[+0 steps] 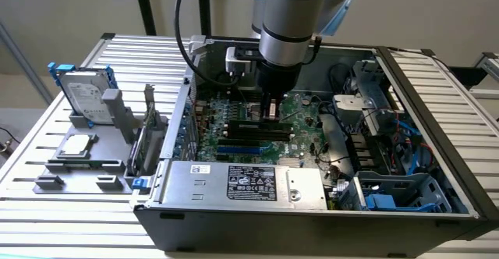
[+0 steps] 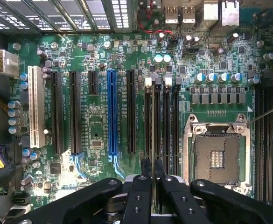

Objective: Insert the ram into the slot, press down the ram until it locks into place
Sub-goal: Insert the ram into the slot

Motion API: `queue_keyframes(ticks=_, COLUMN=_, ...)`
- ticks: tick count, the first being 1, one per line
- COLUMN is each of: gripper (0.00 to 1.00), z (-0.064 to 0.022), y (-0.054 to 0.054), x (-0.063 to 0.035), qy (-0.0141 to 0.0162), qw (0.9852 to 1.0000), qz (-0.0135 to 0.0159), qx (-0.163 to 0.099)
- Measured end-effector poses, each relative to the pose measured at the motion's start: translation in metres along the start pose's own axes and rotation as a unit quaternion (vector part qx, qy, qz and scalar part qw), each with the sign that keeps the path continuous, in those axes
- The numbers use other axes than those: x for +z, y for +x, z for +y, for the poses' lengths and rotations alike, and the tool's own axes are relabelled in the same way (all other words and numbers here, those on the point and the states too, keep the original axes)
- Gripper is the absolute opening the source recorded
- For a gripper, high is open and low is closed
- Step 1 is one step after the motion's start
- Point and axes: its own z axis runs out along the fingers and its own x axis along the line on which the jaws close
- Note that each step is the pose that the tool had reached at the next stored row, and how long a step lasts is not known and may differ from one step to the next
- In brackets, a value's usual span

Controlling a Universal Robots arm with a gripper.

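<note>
The arm [image 1: 288,19] reaches straight down into the open metal computer case [image 1: 312,221]. Its end effector [image 2: 153,169] pinches the thin green ram [image 2: 153,135], standing on edge along a long black plastic slot [image 2: 148,121] on the motherboard [image 2: 99,126]. Whether it is seated is unclear.

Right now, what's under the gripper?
The ram, edge-on in the gripper, sits over the parallel black slots on the motherboard. Its edge covers the one right below it, so seating can't be seen.
</note>
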Motion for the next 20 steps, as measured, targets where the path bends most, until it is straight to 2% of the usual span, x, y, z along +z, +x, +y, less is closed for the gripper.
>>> queue_keyframes(ticks=9, gripper=0.13, z=-0.0002, y=0.0000, x=0.0019, qy=0.0000, qw=1.0000, qz=0.0000, qx=0.000)
queue_keyframes(ticks=20, gripper=0.13, z=-0.0004, y=0.0001, x=0.0055, qy=0.0001, qw=1.0000, qz=0.0029, qx=-0.004)
